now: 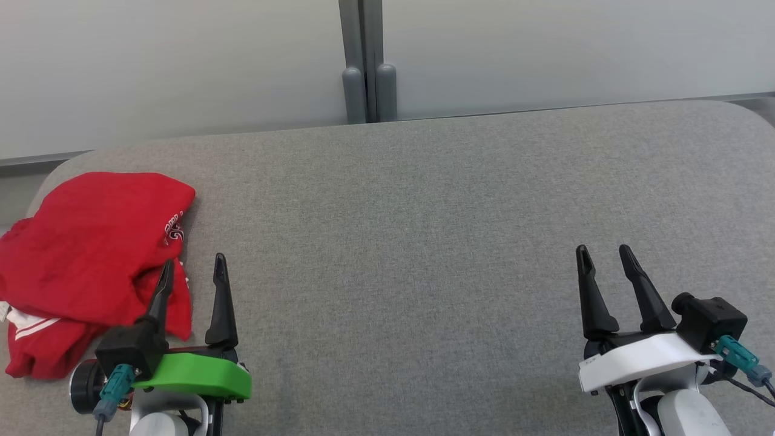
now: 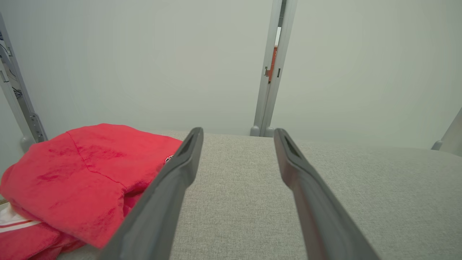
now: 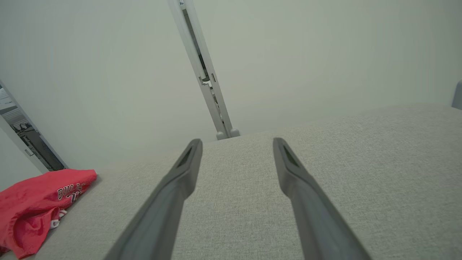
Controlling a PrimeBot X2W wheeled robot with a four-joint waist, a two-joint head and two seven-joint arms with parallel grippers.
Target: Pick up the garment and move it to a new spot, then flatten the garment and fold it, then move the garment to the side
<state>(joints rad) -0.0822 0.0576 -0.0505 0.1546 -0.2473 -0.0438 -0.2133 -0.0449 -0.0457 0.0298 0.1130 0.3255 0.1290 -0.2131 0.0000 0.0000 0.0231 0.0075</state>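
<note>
The crumpled red fabric garment [image 1: 91, 254] lies at the left end of the grey cloth-covered table [image 1: 393, 212], just beside the left gripper [image 1: 194, 261]; both it and the right gripper [image 1: 603, 249] are held with fingers apart, empty. A thick upper fold is best pinched, not a loose hem. On the cloth, lettering [image 3: 70, 191] beginning "BUL" is partly read.

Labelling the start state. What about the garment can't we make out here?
- Head view: red garment is cut off on its left by the frame edge. A left gripper finger overlaps its right edge, contact unclear.
- Right wrist view: folds hide most of the print.
- Left wrist view: a finger hides the garment's near edge.
</note>
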